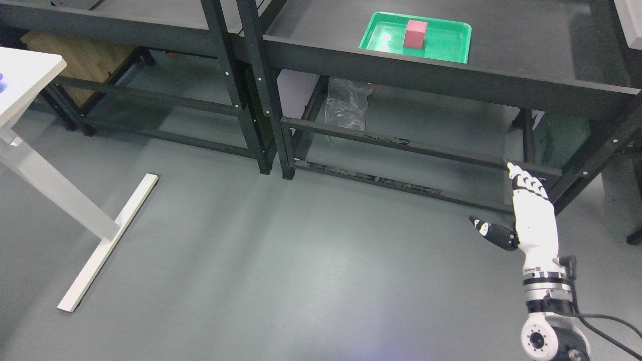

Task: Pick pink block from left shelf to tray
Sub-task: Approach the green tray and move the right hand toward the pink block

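A pink block (416, 34) stands upright inside a green tray (454, 47) on the top board of the right-hand dark shelf unit. My right hand (501, 205) rises from the lower right of the head view, well below and in front of the tray, over the floor. Its white fingers (526, 183) point straight up toward the shelf's lower rail, and the dark thumb sticks out to the left. The hand is open and holds nothing. The left arm does not show.
Two dark metal shelf units (251, 90) stand side by side across the top. A crumpled clear plastic bag (346, 105) lies on the floor beneath the right unit. A white table (30, 70) with a long white foot (108, 240) stands at left. Grey floor fills the middle.
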